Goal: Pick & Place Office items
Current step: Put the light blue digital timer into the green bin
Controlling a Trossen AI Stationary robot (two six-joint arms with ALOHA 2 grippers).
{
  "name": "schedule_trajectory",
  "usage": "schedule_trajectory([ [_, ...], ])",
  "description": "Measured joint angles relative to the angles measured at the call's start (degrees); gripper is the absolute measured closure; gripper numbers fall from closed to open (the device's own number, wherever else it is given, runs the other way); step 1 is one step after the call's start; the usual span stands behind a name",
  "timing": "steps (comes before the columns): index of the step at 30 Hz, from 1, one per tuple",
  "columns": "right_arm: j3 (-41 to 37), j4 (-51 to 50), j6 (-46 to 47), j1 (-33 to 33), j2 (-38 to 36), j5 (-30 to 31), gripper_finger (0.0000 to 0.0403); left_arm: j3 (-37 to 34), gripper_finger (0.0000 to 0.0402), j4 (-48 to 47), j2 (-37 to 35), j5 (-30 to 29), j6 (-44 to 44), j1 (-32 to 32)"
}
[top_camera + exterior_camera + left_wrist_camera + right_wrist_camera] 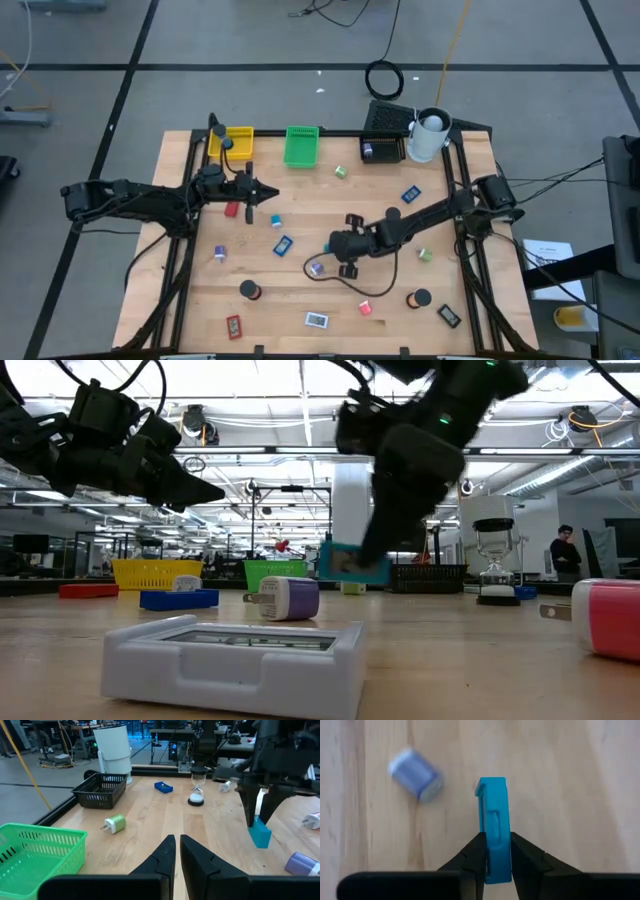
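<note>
My right gripper (335, 247) hangs over the middle of the table, shut on a teal flat piece (495, 820) that also shows in the low view (355, 565). A small purple plug-like bit (318, 268) lies on the wood just near of it (415, 775). My left gripper (268, 192) waits shut above the table's left half, with nothing between its fingers (177, 847). More office items lie scattered about: a blue piece (283, 245), a red piece (232, 210), a green bit (115, 824). My right gripper pinches the teal piece by its two broad faces, near one end (495, 857), between the two fingers. The fingers slant down from the table's right side and lie along the piece. It stands on edge, reaching past the fingertips, its lower end (352, 575) clear of the table.
Along the far edge stand a yellow tray (232, 142), a green tray (301, 146), a black tray (385, 120) and a white cup (430, 135). Near the front edge are black-capped hourglasses (248, 290), a white-framed piece (317, 320) and a red piece (233, 326). An hourglass (196, 790) stands right of centre.
</note>
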Motion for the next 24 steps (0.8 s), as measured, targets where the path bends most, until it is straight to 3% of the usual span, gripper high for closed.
schedule_trajectory([
  [10,8.3,-1.9,-9.4,-10.0,0.0,0.0,0.0341,0.0,0.0369,0.0,0.0,0.0,0.2,0.0],
  [18,21.6,-3.3,-16.9,-21.3,0.1,0.6,0.0349,0.0,0.0369,0.0,0.0,0.0,0.2,0.0],
  [24,28.6,-4.0,-20.5,-28.5,5.0,1.5,0.0346,0.0,0.0369,0.0,0.0,0.0,0.2,0.0],
])
